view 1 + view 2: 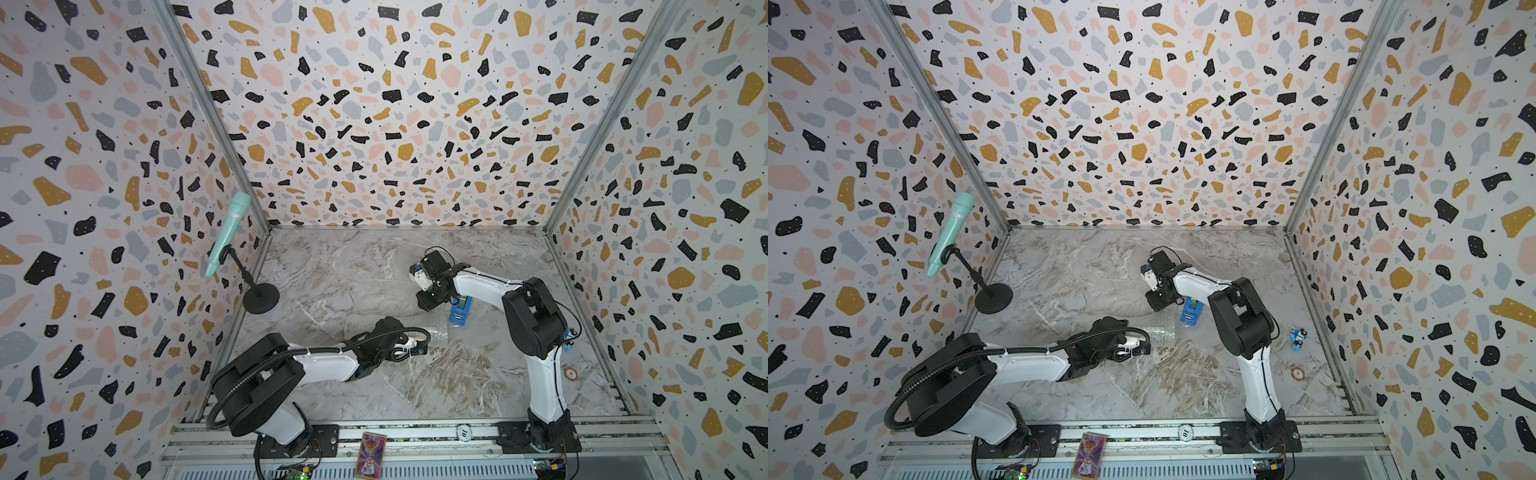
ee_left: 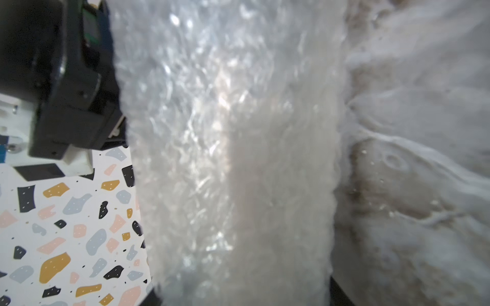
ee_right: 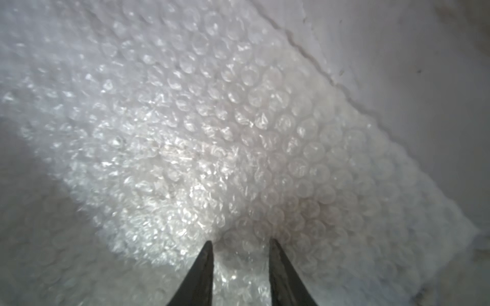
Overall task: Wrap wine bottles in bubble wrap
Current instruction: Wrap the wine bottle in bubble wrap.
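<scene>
Marble desk (image 1: pixel 374 386) in a terrazzo-walled booth, with bubble wrap (image 1: pixel 386 293) lying mid-desk.
The left tool (image 1: pixel 417 345) clasps its rolled near end, and the roll fills that wrist view between the jaws. The right tool (image 3: pixel 241 242) is narrowly spread, tips at the flat sheet, pinching nothing visible. Only the top views show the blue dispenser (image 1: pixel 459 311) beside it. The bottle cannot be made out.
</scene>
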